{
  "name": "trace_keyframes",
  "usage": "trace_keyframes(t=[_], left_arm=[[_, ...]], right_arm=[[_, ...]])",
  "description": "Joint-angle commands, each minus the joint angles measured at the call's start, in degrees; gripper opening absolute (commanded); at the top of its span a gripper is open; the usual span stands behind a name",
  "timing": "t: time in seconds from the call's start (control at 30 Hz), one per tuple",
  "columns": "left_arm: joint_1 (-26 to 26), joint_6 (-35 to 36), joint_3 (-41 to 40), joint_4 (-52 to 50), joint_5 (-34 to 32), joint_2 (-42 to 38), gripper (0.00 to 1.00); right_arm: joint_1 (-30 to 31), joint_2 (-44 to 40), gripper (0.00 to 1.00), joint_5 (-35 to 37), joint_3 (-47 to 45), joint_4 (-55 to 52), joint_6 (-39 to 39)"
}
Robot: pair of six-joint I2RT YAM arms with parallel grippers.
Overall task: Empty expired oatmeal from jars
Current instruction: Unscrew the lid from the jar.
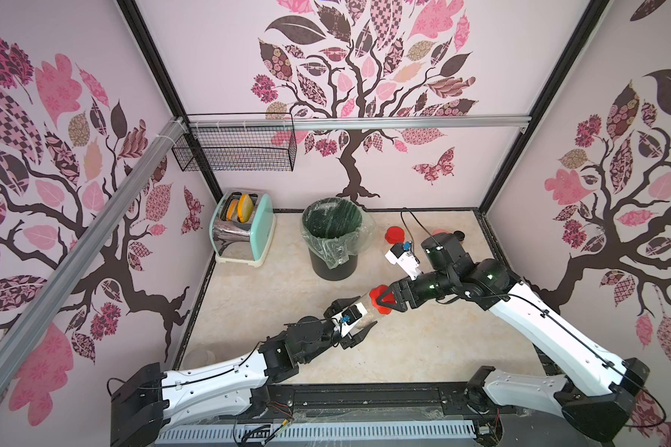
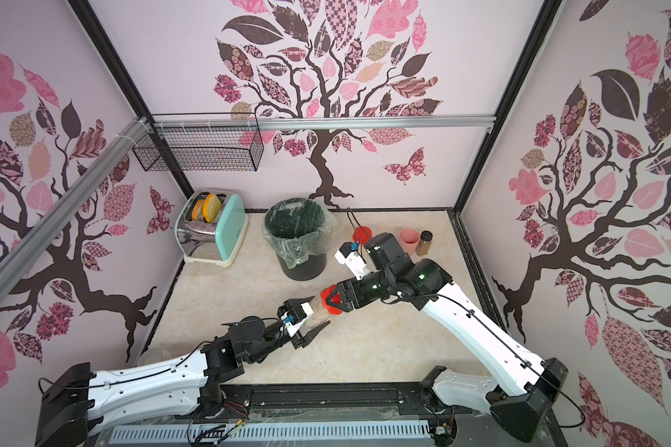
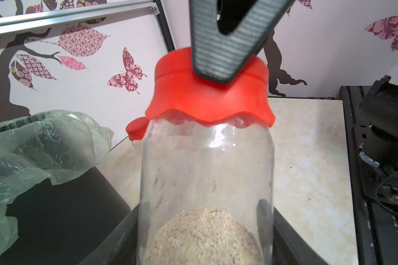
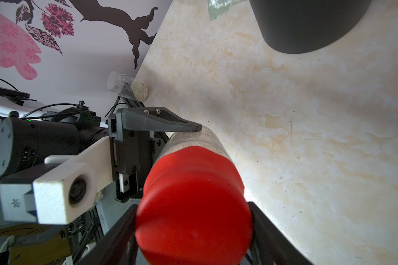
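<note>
two grips | left gripper [image 1: 355,319] clamps jar [image 3: 207,165] mid-body | right gripper [image 1: 382,300] pinches red lid [image 4: 193,202] | jar likely light, rigid, slick; oatmeal [image 3: 202,236] loose | grip body

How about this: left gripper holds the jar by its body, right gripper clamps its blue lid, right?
No. The lid is red, not blue, as the right wrist view shows. The left gripper holds the jar by its body; the right gripper clamps that lid.

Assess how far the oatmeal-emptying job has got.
Done: nothing visibly emptied. In hand: left gripper holds a jar with oatmeal inside; right gripper grips its red lid, still on. Left: pour into the bin, then the clear-lidded jar and the far red-lidded jar.
</note>
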Motion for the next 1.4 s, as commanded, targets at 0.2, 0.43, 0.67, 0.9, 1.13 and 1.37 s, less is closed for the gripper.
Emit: trace_keyframes(t=[0.2,0.43,0.67,0.9,1.13,1.37], left_arm=[[0.0,-5.0,0.2,-0.2,4.5,-4.4,0.64],[-0.6,-7.1,-0.7,-1.1,4.8,-5.9,0.64],[-1.7,-3.8,-2.7,2.7,-2.1,-5.4,0.64],[-1.7,0.7,-4.5,9.0,-6.6,-3.5,0.63],[-1.7,1.2,-3.7,7.8,-5.7,-3.1,0.63],[-1.7,1.0,-3.1,7.0,-4.9,-3.0,0.64]], right_arm=[[0.0,-2.8,0.46,-2.9,-0.4,3.1,-14.9],[0.8,-3.9,0.90,-4.3,-0.6,3.9,-17.2],[0.8,-3.0,0.96,9.6,6.7,-6.6,-1.0],[0.9,0.0,0.92,5.2,8.8,-10.8,4.0],[1.1,1.5,0.95,2.0,7.0,-5.6,5.8],[3.8,4.1,0.94,2.0,7.4,-3.0,6.6]])
